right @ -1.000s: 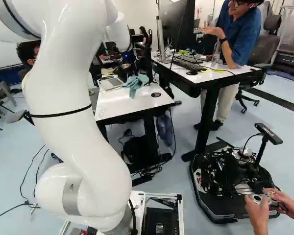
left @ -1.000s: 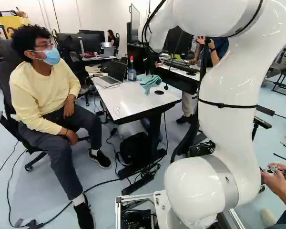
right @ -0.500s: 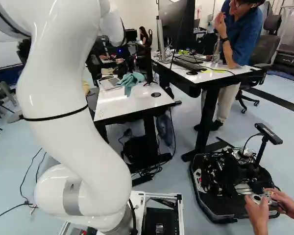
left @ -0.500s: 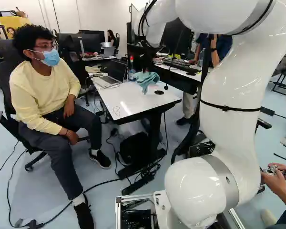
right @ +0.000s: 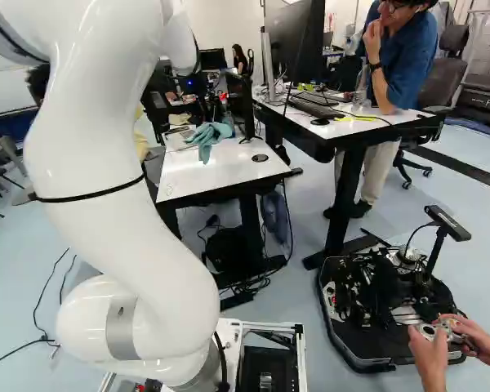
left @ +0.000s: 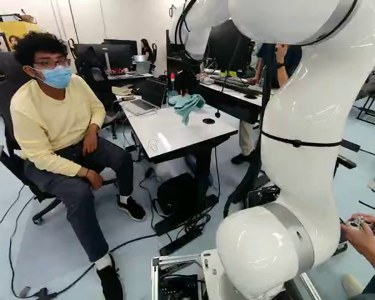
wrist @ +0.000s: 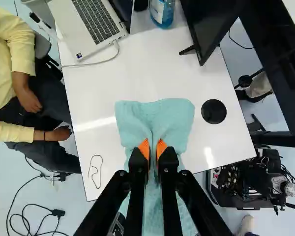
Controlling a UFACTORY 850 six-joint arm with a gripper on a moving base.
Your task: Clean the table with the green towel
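Gripper point(left: 187, 87) observed grasping the green towel point(wrist: 155, 114), fabric pinched between orange pads point(wrist: 144, 147), over the white table point(wrist: 96, 105).

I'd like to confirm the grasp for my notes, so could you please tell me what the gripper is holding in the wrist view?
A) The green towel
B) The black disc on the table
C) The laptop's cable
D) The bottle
A: the green towel is bunched between the two orange pads of the gripper.
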